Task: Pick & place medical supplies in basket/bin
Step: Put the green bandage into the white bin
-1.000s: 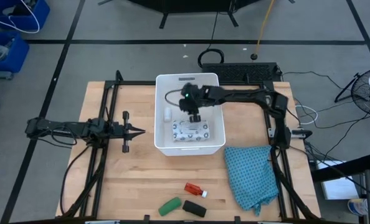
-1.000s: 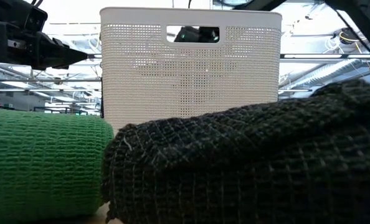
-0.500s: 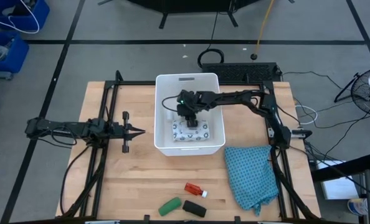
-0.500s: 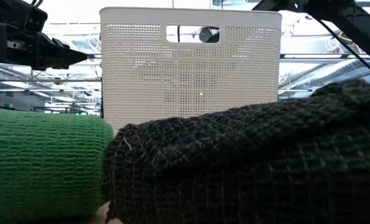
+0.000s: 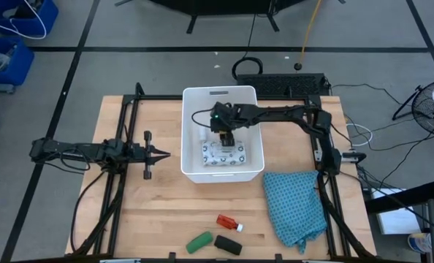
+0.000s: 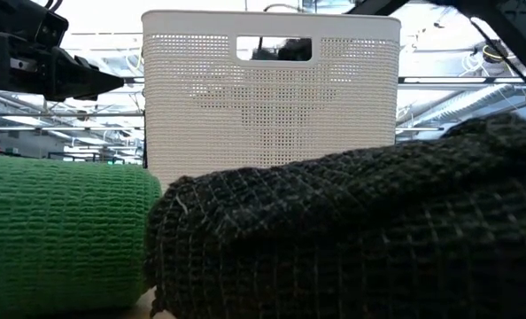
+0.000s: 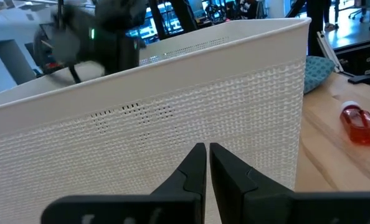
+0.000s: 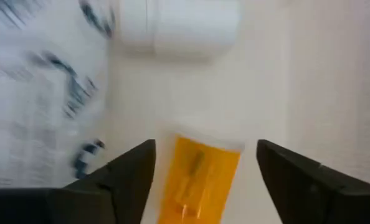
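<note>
White bin [image 5: 189, 131] at center of high view, slot handle on its far rim. Right gripper [image 5: 224, 126] inside bin, upper middle of frame, arm reaching in from right. Fingers [image 8: 130, 171] spread wide in right wrist view, orange vial [image 8: 199, 177] lying between them on bin floor, not pinched. Small white cylinder [image 8: 175, 25] just beyond vial, printed white packet [image 8: 42, 87] beside it, blurred. Packet [image 5: 223, 153] also visible on bin floor in high view, just below gripper.

Left gripper [image 5: 161, 153] parked at left of frame, near bin wall, tips pointing at it. Fingers [image 7: 194, 165] closed nearly together, holding nothing.

Outside bin, lower center of high view: red tube [image 5: 228, 221], green oblong [image 5: 199, 242], black oblong [image 5: 228, 244], last two just beside each other. Teal cloth [image 5: 296, 204] at lower right.
</note>
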`<state>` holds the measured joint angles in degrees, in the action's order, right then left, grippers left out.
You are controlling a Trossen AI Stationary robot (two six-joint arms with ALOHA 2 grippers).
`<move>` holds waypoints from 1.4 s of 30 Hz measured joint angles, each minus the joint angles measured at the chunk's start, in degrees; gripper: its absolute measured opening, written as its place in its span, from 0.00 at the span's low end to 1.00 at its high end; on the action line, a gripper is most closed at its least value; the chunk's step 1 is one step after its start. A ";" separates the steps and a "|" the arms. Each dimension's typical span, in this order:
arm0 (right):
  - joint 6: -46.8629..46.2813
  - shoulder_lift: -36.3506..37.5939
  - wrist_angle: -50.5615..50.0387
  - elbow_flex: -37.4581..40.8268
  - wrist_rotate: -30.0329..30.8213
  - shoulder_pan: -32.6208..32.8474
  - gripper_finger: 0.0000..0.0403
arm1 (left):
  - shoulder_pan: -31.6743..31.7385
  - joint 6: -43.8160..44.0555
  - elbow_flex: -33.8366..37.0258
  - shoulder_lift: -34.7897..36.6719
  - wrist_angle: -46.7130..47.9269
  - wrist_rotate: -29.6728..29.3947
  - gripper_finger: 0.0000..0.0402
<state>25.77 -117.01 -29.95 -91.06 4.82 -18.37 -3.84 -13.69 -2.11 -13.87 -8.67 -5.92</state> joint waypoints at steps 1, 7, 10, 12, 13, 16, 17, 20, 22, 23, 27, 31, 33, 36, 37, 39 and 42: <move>-0.31 0.86 -0.26 -0.03 -0.03 0.07 0.71 | 0.00 0.34 0.00 0.01 -0.04 0.11 0.06; -3.30 6.96 -0.26 -0.05 -0.03 0.43 0.72 | -0.02 0.96 0.00 0.00 -0.04 0.47 0.06; -4.46 11.10 -1.51 -0.06 -0.31 0.82 0.68 | -0.02 0.98 0.00 0.02 -0.11 0.45 0.06; -5.04 14.21 -2.20 -0.05 -0.99 1.14 0.63 | -0.02 1.08 0.00 0.00 -0.05 0.47 0.06; -5.17 16.01 -2.60 0.14 -2.54 1.30 0.59 | -0.02 1.15 0.00 0.02 -0.09 0.49 0.06; -5.19 22.35 -0.89 2.92 -9.68 2.20 0.43 | -0.02 1.15 0.00 0.00 0.13 0.47 0.06; -5.29 24.56 0.27 4.45 -11.94 2.62 0.36 | -0.02 1.36 0.00 0.02 0.07 0.47 0.06; -4.28 31.81 4.32 11.27 -14.24 4.27 0.14 | -0.02 2.12 0.00 0.00 0.22 0.47 0.06; -3.86 37.48 7.14 16.85 -14.08 5.10 0.04 | -0.02 2.82 0.00 0.00 0.24 0.47 0.06; -4.39 40.54 9.05 19.85 -14.15 5.31 0.03 | -0.02 3.43 0.00 0.00 0.24 0.47 0.06; -10.03 52.96 18.59 31.90 -16.64 6.99 0.02 | -0.01 5.26 0.00 0.00 0.34 0.73 0.06; -13.02 65.13 25.60 41.97 -18.73 9.22 0.01 | -0.02 5.26 0.00 0.01 0.35 1.41 0.06; -14.42 71.01 27.45 46.71 -18.52 9.52 0.00 | -0.02 5.37 0.00 0.02 0.35 1.41 0.06; -16.84 78.22 30.74 53.49 -18.45 9.49 0.00 | -0.02 5.51 0.00 0.00 0.35 1.41 0.06; -17.62 80.27 31.67 55.44 -18.47 9.51 0.00 | -0.02 5.53 0.00 0.02 0.35 1.41 0.06; -19.11 84.26 33.06 59.14 -18.38 9.51 0.00 | -0.02 5.53 0.00 0.02 0.34 1.39 0.06; -21.03 88.70 36.68 64.62 -18.29 10.26 0.00 | -0.02 5.65 0.00 0.01 0.34 1.39 0.06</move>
<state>4.75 -28.31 6.73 -26.44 -13.47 -8.11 -3.85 -8.04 -2.11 -13.86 -8.33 -4.54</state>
